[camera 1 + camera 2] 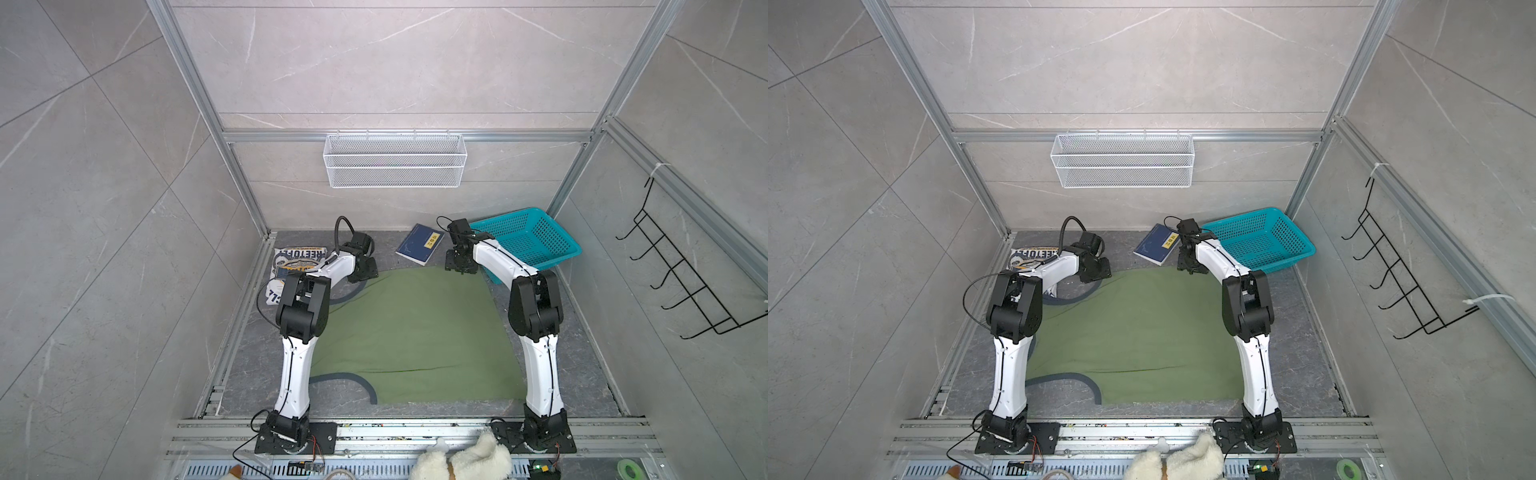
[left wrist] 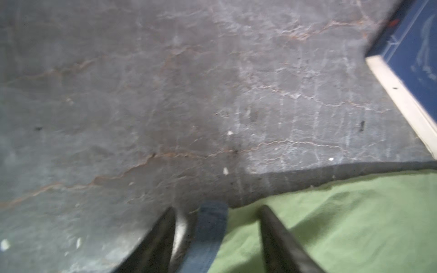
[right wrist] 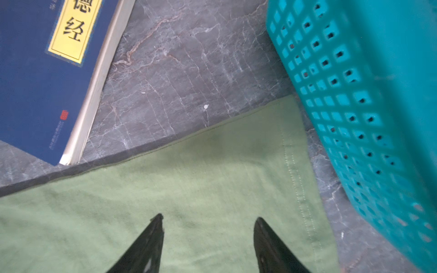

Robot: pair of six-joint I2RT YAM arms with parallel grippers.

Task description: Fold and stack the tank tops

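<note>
The olive green tank top (image 1: 415, 332) (image 1: 1133, 332) lies spread flat across the middle of the table, navy trim curling at its left side. The white tank top (image 1: 297, 259) (image 1: 1027, 255) sits folded at the far left, partly under my left arm. My left gripper (image 1: 365, 270) (image 2: 217, 209) is at the green top's far left corner, jaws apart astride a navy trim strap (image 2: 211, 227). Over the top's far right corner my right gripper (image 1: 459, 266) (image 3: 209, 218) stands open, with only green cloth (image 3: 212, 177) between its fingers.
A navy book with a yellow label (image 1: 419, 244) (image 3: 35, 82) lies at the back between the grippers. A teal plastic basket (image 1: 528, 241) (image 3: 366, 106) stands close beside the right gripper. A fluffy white plush thing (image 1: 465, 459) lies by the front rail.
</note>
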